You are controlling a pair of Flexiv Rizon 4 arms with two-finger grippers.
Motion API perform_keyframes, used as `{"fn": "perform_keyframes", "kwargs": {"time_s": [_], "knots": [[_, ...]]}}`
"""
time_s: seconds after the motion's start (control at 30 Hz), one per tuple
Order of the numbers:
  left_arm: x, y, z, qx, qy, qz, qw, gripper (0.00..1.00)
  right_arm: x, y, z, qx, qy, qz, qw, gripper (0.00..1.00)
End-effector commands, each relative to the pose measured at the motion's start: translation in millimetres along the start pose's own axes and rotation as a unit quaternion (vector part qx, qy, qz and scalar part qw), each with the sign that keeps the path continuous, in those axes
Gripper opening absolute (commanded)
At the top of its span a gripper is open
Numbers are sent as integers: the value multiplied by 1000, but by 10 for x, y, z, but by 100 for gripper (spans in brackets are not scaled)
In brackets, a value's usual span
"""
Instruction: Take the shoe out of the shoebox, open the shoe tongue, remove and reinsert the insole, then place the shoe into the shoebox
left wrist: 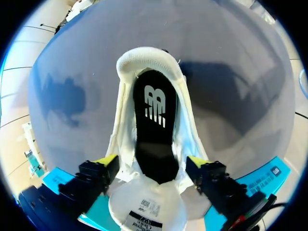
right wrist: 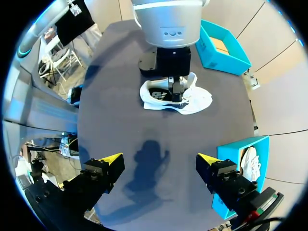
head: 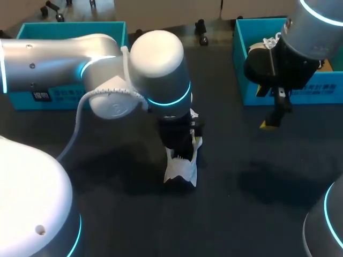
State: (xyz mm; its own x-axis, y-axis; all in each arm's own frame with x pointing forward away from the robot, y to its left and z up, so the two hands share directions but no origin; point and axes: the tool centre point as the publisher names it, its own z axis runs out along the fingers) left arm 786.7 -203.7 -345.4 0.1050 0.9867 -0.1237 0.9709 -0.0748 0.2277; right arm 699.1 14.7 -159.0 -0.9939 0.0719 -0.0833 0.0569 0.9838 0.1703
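two pincers here, but only one matters: the left pincer point(left wrist: 150, 161) has its fingers point(left wrist: 107, 161) spread wide, straddling the shoe point(left wrist: 151, 120) in the middle of the worktop point(head: 257, 214). can't tell if they touch it. the shoe's long axis runs straight out ahead of it, heel point(left wrist: 147, 57) farthest, tongue point(left wrist: 147, 209) folded back under the wrist, insole point(left wrist: 154, 130) showing. the right pincer point(right wrist: 159, 161) hangs open and empty, well off near the right shoebox point(head: 335, 95).

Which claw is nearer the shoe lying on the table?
Left. The left claw is right at the shoe, over its opening; the right claw hangs apart, near the right box, bare table between.
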Motion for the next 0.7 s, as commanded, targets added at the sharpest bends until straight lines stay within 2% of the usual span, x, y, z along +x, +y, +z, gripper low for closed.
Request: {"fn": "perform_keyframes", "kwargs": {"time_s": [0.03,0.4,0.7], "knots": [[-3,34,-60,6,14,5,1000,100,-14,15,12,2,1,0,1000,100],[-112,142,-209,9,25,22,999,100,-14,15,12,2,1,0,1000,100],[-91,270,-337,12,39,28,999,100,-14,15,12,2,1,0,1000,100]]}}
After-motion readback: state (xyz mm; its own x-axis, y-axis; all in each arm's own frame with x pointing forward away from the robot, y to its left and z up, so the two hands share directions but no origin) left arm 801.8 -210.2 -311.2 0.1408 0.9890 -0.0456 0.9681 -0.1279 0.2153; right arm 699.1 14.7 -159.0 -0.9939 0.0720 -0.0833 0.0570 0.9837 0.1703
